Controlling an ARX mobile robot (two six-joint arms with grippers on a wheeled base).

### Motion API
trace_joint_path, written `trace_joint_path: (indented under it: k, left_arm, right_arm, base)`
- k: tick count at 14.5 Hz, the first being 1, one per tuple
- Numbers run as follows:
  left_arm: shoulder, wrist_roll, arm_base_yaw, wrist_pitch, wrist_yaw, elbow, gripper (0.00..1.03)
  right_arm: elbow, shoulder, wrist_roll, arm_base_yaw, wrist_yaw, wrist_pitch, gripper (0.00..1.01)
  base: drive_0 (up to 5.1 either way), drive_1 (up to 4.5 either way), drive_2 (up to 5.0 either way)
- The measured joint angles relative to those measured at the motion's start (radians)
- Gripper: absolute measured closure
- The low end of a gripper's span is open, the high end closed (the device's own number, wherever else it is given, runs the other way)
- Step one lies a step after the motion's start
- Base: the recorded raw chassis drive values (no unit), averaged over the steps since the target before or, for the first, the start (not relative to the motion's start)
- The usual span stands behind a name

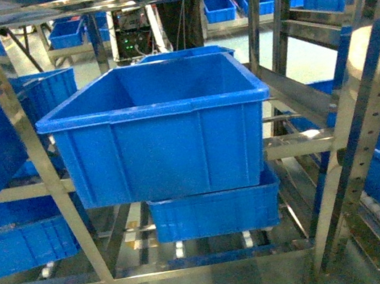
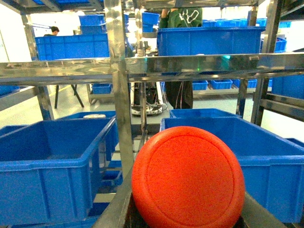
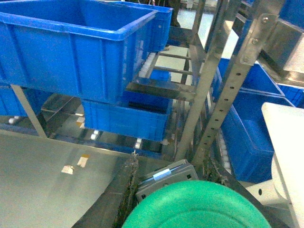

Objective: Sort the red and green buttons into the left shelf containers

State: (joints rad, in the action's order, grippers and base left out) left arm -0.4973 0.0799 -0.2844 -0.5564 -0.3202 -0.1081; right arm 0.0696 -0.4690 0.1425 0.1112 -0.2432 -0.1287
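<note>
Filling the left wrist view, a red button (image 2: 188, 176) sits gripped in the left gripper (image 2: 185, 209), facing blue bins (image 2: 52, 166). Likewise, the right gripper (image 3: 190, 199) clasps a green button (image 3: 197, 206).

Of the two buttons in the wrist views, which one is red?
The red button is the one filling the left wrist view, at the left tool. The right wrist view shows a green button with a greyish base instead.

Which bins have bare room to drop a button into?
The big middle bin shows bare inner walls, open from above. The left bin beside the steel post also looks empty. The lower bin is covered from above.
</note>
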Motion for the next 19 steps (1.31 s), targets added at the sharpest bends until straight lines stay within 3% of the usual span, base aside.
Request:
trace_joint_path:
  k: [12,19]
  left_arm:
    - [0.000,0.000,-0.001,-0.001,0.000,0.000,0.78]
    - [0.000,0.000,0.000,0.000,0.000,0.000,0.78]
  right_arm:
    - [0.000,0.004,0.000,0.000,0.000,-0.002,0.66]
    - [0.000,0.000,0.000,0.000,-0.006,0.000,0.66]
  base:
    - [-5.0,2.37,2.4]
    - [0.0,0.60,-0.6]
